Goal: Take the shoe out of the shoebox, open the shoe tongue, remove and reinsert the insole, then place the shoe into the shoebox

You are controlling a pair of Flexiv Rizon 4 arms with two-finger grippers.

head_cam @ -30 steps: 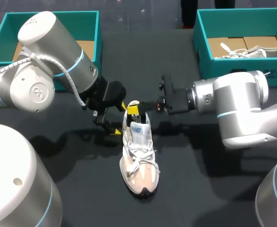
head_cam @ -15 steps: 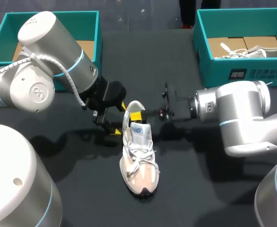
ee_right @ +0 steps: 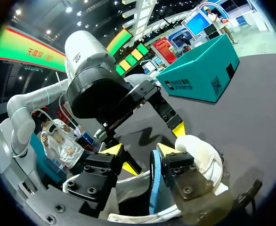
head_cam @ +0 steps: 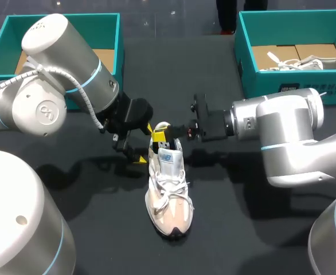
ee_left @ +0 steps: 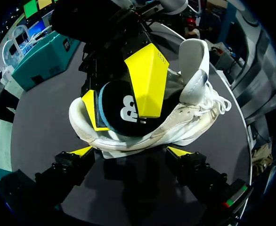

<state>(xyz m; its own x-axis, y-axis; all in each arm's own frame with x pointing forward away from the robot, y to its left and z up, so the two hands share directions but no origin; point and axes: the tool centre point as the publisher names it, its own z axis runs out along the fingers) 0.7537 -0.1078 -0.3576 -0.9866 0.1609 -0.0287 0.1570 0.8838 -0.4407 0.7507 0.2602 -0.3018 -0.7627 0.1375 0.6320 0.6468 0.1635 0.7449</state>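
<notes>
The right jaws reach into the heel opening of the shoe (head_cam: 168, 183). They are partly open, around the raised heel end of the insole (ee_left: 121, 110), a thin black sheet with a blue edge that stands upright. The left jaws stand wide apart just beside the heel, gripping nothing. The shoe, pale with white laces and a beige toe, lies on the black bench (head_cam: 242, 229), toe toward the robot. A teal shoebox (head_cam: 119, 46) sits far left. A second shoebox (head_cam: 294, 86), far right, holds another pale shoe (head_cam: 308, 62).
</notes>
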